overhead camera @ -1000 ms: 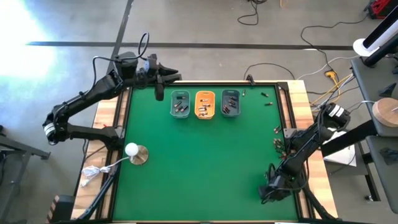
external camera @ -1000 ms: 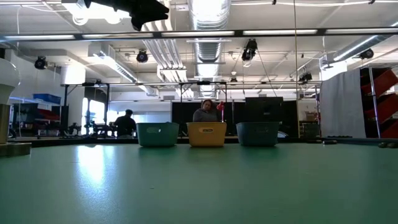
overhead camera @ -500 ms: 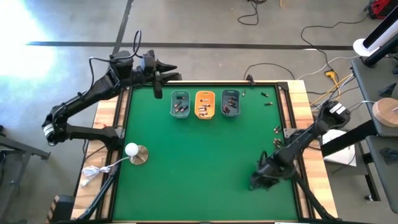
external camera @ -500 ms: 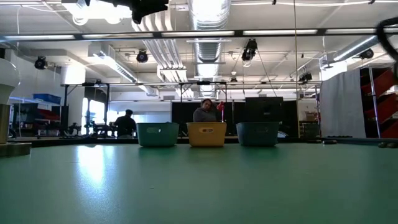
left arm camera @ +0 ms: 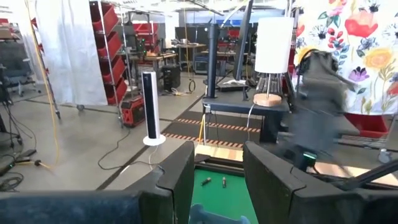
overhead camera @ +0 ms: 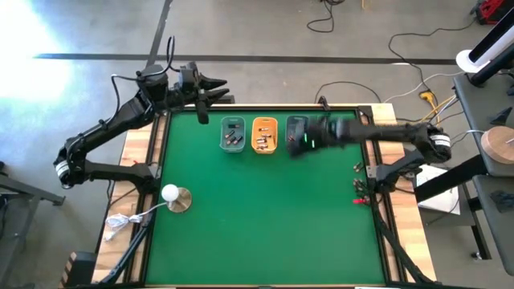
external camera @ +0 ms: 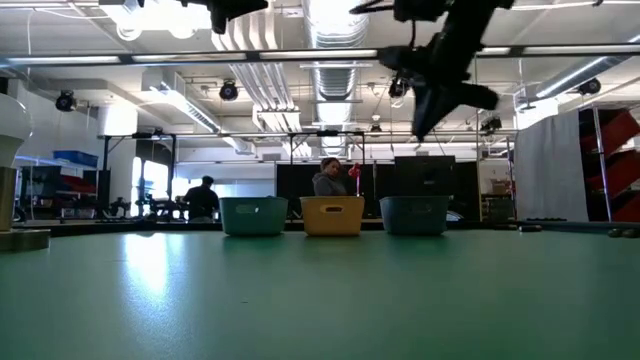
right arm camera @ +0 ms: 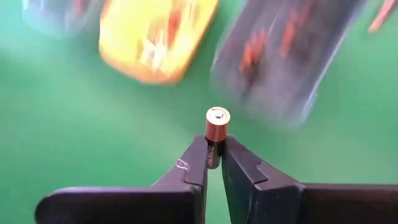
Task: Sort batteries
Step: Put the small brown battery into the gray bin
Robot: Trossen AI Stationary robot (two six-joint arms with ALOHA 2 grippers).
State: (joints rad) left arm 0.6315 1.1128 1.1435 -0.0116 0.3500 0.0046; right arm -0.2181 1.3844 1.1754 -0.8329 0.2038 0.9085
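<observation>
Right gripper (overhead camera: 303, 142) is hanging over the dark tray (overhead camera: 298, 131) at the right end of the row in the high view, its arm stretching in from the table's right side. Beside that tray are sitting an orange tray (overhead camera: 264, 134) and a grey-green tray (overhead camera: 233, 133), each holding small batteries (overhead camera: 262, 141). A few more loose cells (overhead camera: 345, 124) are lying on the green mat near the far right corner. Left gripper (overhead camera: 204, 104) is waiting at the far left corner of the table, over its edge. A white ball on a round base (overhead camera: 173, 195) is standing near the left side.

From table height, the right gripper (external camera: 425, 115) is hovering well above the three trays, the grey-green tray (external camera: 253, 214), orange tray (external camera: 332, 214) and dark tray (external camera: 414, 213) lining up side by side. Two people are showing in the room beyond.

Through the left wrist camera, the left gripper's fingers (left arm camera: 181, 171) are standing apart with nothing between them, and two loose cells (left arm camera: 214, 182) are lying on the mat beyond.

Through the right wrist camera, the right gripper (right arm camera: 213, 160) is clenching a copper-and-black battery (right arm camera: 216, 129) upright between its fingertips, with the orange tray (right arm camera: 158, 36) and dark tray (right arm camera: 286, 54) blurring below it.
</observation>
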